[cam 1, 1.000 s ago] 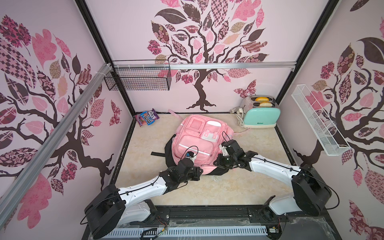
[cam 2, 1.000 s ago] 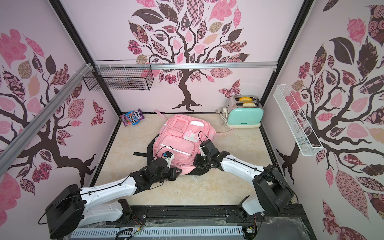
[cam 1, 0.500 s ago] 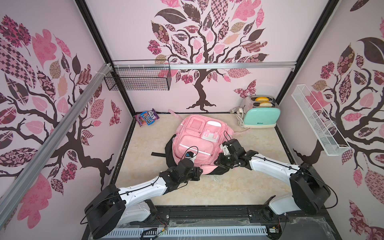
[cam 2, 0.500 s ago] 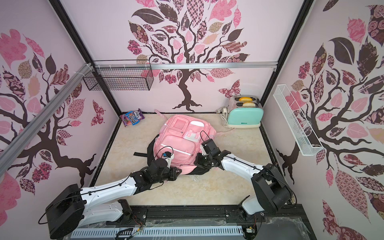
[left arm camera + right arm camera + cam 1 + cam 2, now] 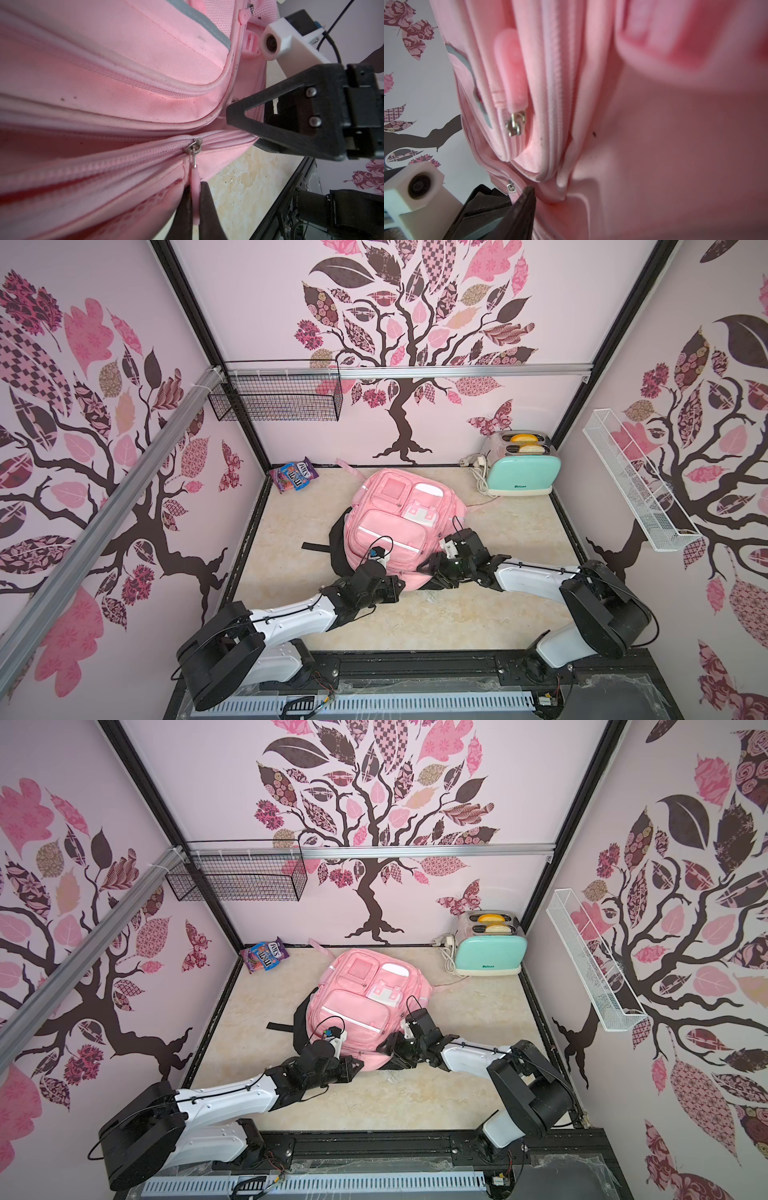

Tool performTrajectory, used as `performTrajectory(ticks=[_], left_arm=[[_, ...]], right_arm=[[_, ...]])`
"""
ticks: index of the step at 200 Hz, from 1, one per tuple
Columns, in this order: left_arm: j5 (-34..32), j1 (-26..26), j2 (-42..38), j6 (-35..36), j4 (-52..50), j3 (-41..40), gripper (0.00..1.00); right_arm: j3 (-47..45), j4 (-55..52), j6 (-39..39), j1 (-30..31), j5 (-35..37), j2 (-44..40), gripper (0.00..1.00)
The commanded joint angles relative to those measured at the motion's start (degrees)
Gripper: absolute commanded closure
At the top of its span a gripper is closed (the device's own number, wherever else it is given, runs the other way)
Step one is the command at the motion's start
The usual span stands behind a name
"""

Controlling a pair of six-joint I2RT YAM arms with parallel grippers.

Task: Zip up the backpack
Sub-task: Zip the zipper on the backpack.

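Nearest the base, shows the left gripper [image 5: 195, 188] pinched on the pink zipper pull [image 5: 195, 176], just beside the right gripper [image 5: 506, 190], jaws parted astride the near edge of the backpack [image 5: 390, 510]. Finds the light-pink backpack lying flat on the tabletop [image 5: 291, 539], front pockets up, black straps [image 5: 332, 537] poking out beneath. Farther back, sets a mint toaster [image 5: 521, 472] and an M&M's bag [image 5: 296, 476] near the rear wall.
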Motion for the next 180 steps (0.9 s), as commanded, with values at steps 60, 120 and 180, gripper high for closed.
performTrajectory(ticks=[60, 120, 180], left_arm=[[0.9, 0.3, -1.3, 0.4, -2.5, -0.9, 1.00], [-4.8, 0.3, -5.4, 2.4, -15.8, 3.1, 1.00], [-10.9, 0.9, -4.1, 1.4, -21.1, 3.8, 1.00]], right_arm=[[0.6, 6.9, 3.3, 3.3, -1.8, 1.8, 0.93], [6.8, -13.1, -9.6, 3.0, 6.4, -5.4, 1.00], [13.6, -26.4, -20.6, -0.2, 9.9, -5.0, 1.00]])
